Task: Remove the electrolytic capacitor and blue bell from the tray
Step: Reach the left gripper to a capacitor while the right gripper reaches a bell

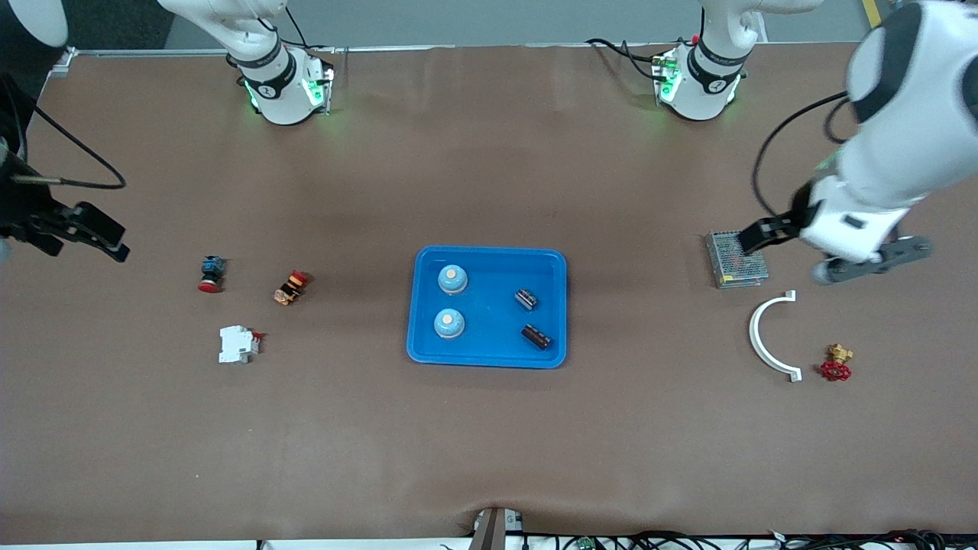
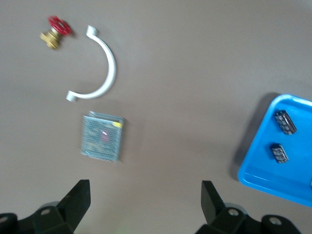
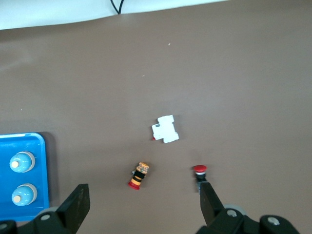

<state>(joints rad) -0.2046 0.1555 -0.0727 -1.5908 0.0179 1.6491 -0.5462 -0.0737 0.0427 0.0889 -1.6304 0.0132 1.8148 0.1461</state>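
A blue tray (image 1: 489, 250) sits mid-table. In it stand two light-blue bells (image 1: 452, 279) (image 1: 449, 323) toward the right arm's end and lie two dark capacitors (image 1: 526, 299) (image 1: 536, 336) toward the left arm's end. My left gripper (image 1: 837, 256) hangs open and empty above the table beside a mesh box, well away from the tray. In the left wrist view (image 2: 144, 204) the capacitors (image 2: 285, 122) (image 2: 279, 152) and tray (image 2: 258, 170) show. My right gripper (image 1: 107, 233) hangs open and empty at the right arm's end. Its wrist view (image 3: 144, 204) shows both bells (image 3: 22, 162) (image 3: 24, 194).
A metal mesh box (image 1: 737, 260), a white arc bracket (image 1: 764, 336) and a red-handled brass valve (image 1: 837, 365) lie toward the left arm's end. A red push-button (image 1: 210, 273), an orange-and-black button (image 1: 290, 287) and a white breaker (image 1: 237, 344) lie toward the right arm's end.
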